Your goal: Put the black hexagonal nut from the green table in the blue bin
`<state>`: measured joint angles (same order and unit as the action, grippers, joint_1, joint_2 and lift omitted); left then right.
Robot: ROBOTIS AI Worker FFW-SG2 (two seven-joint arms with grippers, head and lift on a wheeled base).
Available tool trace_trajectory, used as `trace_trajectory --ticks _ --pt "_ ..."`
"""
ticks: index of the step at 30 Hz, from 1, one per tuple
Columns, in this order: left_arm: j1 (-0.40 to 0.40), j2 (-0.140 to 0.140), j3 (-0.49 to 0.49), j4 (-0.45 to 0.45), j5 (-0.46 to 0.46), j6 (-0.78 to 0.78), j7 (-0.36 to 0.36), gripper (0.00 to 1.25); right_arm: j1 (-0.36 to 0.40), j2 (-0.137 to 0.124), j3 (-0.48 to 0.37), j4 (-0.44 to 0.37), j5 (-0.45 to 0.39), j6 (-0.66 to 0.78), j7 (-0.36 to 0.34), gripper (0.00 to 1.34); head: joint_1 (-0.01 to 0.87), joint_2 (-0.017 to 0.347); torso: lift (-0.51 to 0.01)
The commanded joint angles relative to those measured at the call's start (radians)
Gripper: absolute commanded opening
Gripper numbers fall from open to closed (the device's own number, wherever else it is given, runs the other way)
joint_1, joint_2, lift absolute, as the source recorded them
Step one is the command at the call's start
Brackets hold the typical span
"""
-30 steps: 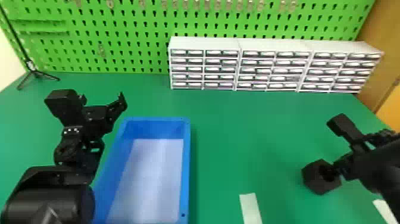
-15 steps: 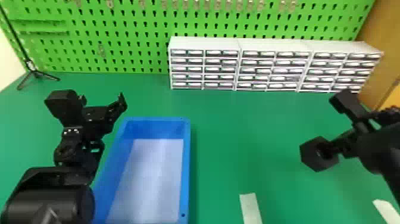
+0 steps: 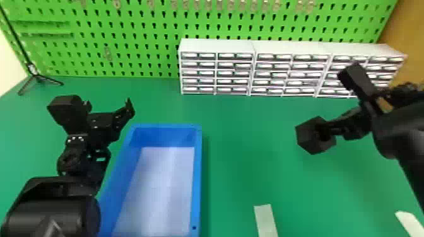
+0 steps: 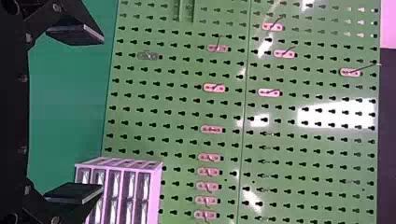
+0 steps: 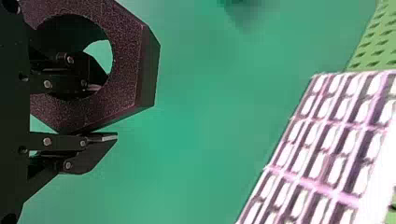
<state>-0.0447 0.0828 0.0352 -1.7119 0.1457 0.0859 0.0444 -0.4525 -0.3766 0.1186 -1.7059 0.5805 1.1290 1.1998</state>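
Much table point(image 3: 246, 164) separates the held nut point(image 3: 304, 134) from the bin's edge point(image 3: 196, 176).

The head view is brightly lit, the green table point(image 3: 246, 176) dimming softly right of centre. White glare patches streak the pegboard point(image 4: 308, 140) in the left wrist view — the broadest at right — and the drawer cabinet point(image 5: 379, 186) burns out at lower right in the right wrist view.

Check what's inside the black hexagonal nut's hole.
One finger of the right pincer, with green table past it. That finger covers part of the inner wall of the nut; can't tell what's behind.
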Motion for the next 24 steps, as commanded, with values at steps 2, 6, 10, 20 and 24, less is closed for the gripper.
trace_trajectory --ticks 2,6,10,20,24 --pt "-0.001 0.0 0.0 0.0 0.0 0.0 0.0 1.09 -0.043 0.015 0.029 -0.006 -0.137 0.005 -0.036 0.43 0.686 0.028 -0.096" --pt "-0.003 0.0 -0.003 0.0 0.0 0.0 0.0 1.09 -0.078 0.036 0.05 -0.008 -0.223 0.003 -0.074 0.43 0.686 0.028 -0.096" --pt "-0.004 0.0 -0.004 0.0 -0.003 0.002 0.0 1.08 -0.106 0.07 0.073 -0.008 -0.274 -0.008 -0.117 0.43 0.686 0.028 -0.096" --pt "-0.006 0.0 -0.006 0.002 -0.006 0.002 0.0 1.08 -0.146 0.122 0.139 -0.003 -0.369 -0.045 -0.207 0.43 0.686 0.028 -0.096" --pt "-0.009 0.0 -0.008 0.002 -0.006 0.002 0.0 1.09 -0.152 0.14 0.171 -0.001 -0.418 -0.057 -0.264 0.43 0.686 0.028 -0.096"
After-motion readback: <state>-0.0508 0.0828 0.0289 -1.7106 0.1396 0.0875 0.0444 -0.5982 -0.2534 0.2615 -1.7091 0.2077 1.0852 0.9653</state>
